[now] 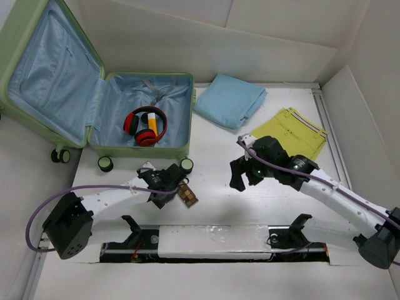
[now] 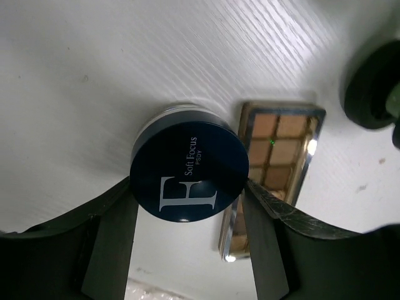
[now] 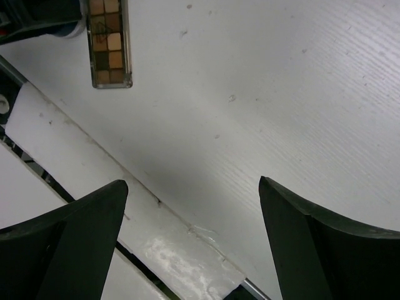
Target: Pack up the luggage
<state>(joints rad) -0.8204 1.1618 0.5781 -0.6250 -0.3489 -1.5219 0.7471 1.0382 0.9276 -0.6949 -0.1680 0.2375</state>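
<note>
Bare counter (image 3: 250, 94) lies open beneath my right gripper (image 3: 192, 182); my left gripper (image 2: 187, 181) is hemmed by the eyeshadow palette (image 2: 278, 162) beside the jar (image 2: 181, 156).

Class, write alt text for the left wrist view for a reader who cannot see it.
The left gripper straddles a round navy jar on a white table; whether it touches is unclear. An eyeshadow palette lies beside the jar.

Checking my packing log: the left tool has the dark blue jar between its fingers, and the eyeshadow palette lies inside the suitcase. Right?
Not quite: the palette lies on the table beside the jar, outside the suitcase; the left wrist view shows it. The left tool does have the jar between its fingers.
</note>
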